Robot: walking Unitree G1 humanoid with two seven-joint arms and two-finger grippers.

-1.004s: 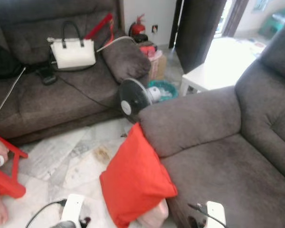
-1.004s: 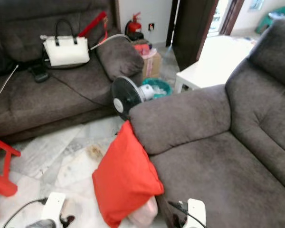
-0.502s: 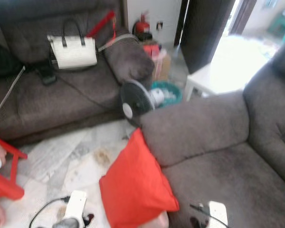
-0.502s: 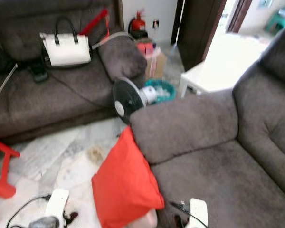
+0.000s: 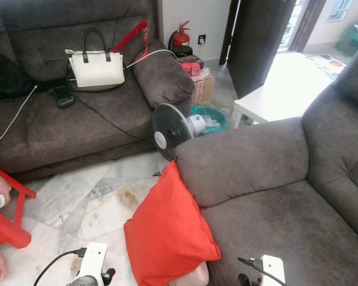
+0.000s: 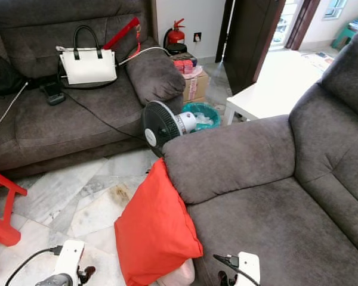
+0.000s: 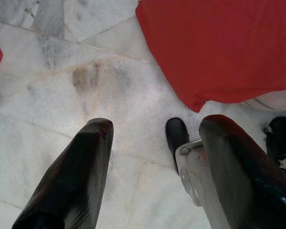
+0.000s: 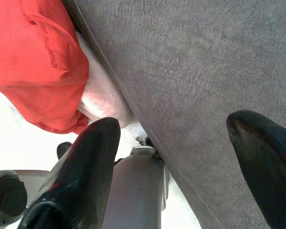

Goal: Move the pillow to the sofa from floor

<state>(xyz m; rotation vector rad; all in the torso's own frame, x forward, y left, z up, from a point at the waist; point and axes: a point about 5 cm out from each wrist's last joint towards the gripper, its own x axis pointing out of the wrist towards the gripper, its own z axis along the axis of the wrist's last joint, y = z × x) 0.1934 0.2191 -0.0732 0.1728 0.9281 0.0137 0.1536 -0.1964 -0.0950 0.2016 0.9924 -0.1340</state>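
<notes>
One red pillow [image 5: 170,233] leans on the floor [image 5: 77,202] against the near sofa's [image 6: 268,220] front edge, under its armrest.
You have both claws low and spread open: the left claw [image 7: 152,157] hangs above the marble tiles just beside the pillow's corner, the right claw [image 8: 176,157] above the sofa seat edge, neither touching the pillow. Behind it a black fan [image 5: 170,126] stands on the floor; a white handbag [image 5: 96,67] sits on the far sofa [image 5: 59,119].

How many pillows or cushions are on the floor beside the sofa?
2: a red pillow leaning on the near sofa's armrest, and a pale pink one mostly hidden behind it, between it and the sofa base.
</notes>
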